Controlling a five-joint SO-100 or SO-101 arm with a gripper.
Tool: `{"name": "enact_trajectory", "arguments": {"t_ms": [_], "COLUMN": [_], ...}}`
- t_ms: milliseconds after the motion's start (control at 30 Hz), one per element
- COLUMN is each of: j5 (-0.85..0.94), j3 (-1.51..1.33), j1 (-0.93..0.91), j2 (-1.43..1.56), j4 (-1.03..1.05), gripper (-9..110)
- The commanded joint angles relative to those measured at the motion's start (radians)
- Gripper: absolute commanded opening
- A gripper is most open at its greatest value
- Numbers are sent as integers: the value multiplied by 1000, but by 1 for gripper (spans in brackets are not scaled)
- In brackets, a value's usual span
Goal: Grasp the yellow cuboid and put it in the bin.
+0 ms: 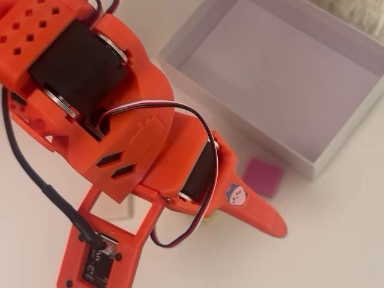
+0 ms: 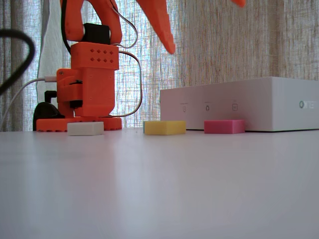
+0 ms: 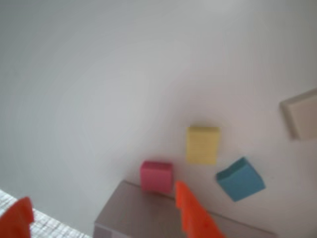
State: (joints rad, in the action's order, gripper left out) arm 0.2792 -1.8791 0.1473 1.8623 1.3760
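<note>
Your jaws hang open and empty high above the surface, the yellow cuboid [image 3: 202, 144] lying between the pink block [image 3: 156, 175] and blue block [image 3: 240, 178], near the bin [image 1: 312, 162]. Descend off-line and you risk clipping a neighbour.

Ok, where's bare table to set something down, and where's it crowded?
Free: the broad white table in the wrist view, away from the blocks, and the bin's empty floor. Crowded: beside the bin wall, where the pink block, yellow cuboid and blue block cluster.
</note>
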Motion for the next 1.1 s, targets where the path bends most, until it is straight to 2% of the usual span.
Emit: {"name": "enact_trajectory", "arguments": {"t_ms": [0, 233, 567, 967, 1067], "j5": [25, 58, 61, 54, 51], "j3": [-44, -189, -308, -331, -331], "j1": [-15, -35, -20, -29, -20], "j2": [2, 6, 11, -75, -91], "j4": [-46, -135, -158, -225, -216], "gripper": [37, 37, 37, 37, 34]}}
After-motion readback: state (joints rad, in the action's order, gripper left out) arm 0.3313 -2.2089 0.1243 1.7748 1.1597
